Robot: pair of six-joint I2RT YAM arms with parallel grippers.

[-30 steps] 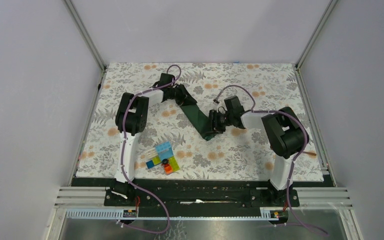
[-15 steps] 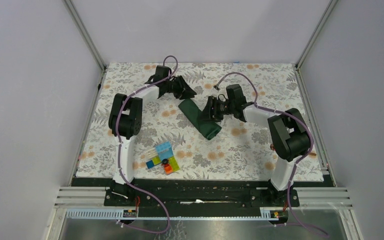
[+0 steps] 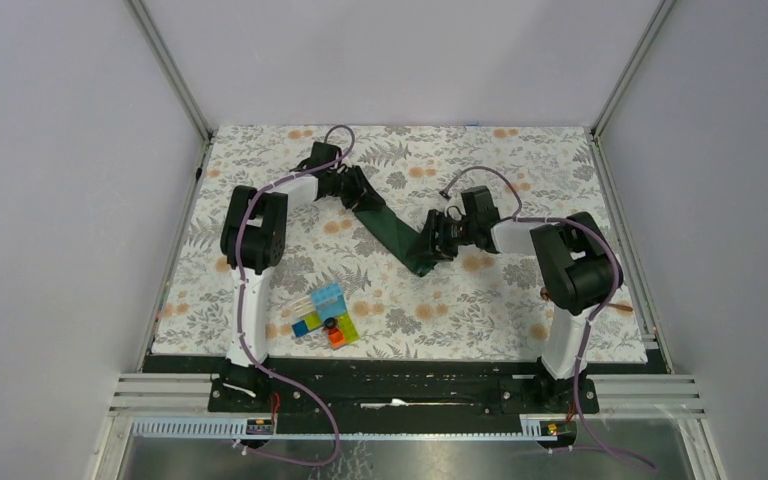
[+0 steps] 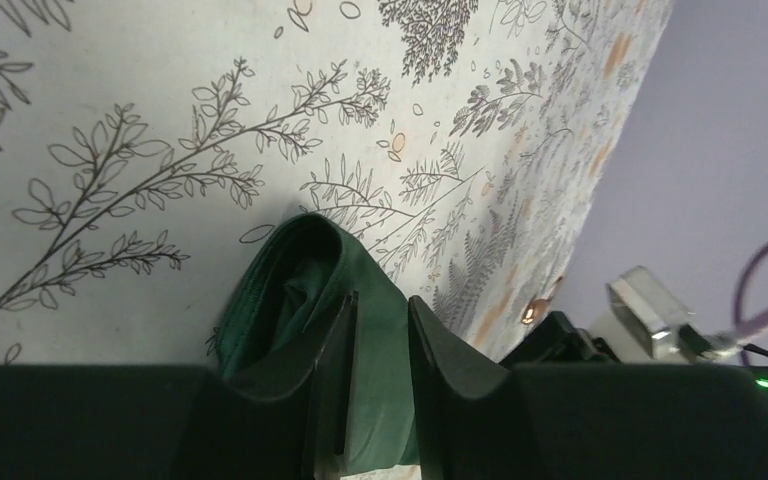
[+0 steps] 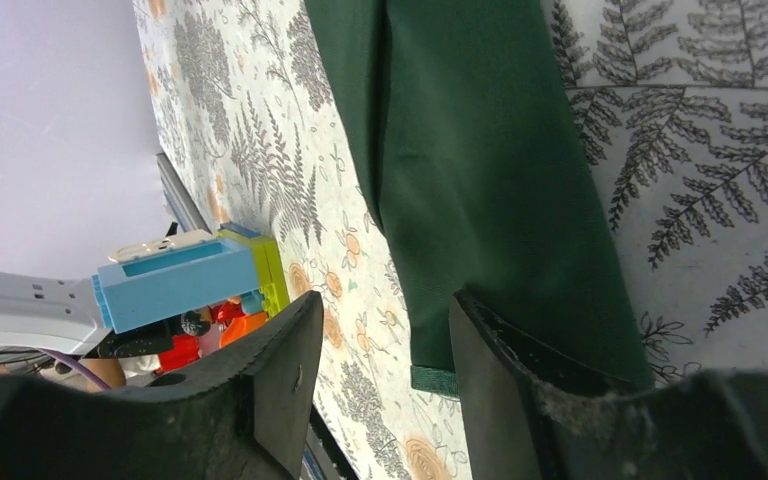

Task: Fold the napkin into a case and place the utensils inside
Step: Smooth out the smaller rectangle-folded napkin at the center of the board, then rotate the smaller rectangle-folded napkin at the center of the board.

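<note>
Since half a second ago the left fingers (image 3: 358, 193) have come back onto the far end of the napkin (image 3: 395, 232) and the right fingers (image 3: 437, 238) have slid toward its near end. From above, the folded strip runs diagonally, far-left to near-right, mid-worktop (image 3: 480, 300), with open room all round and the blocks (image 3: 325, 315) well apart. Left wrist: narrow-set fingers (image 4: 345, 315) straddle the rounded fold (image 4: 300, 285), but I cannot tell whether they grip it; right wrist: the fingers (image 5: 295, 335) are released, spread over the hemmed corner (image 5: 480, 150).
</note>
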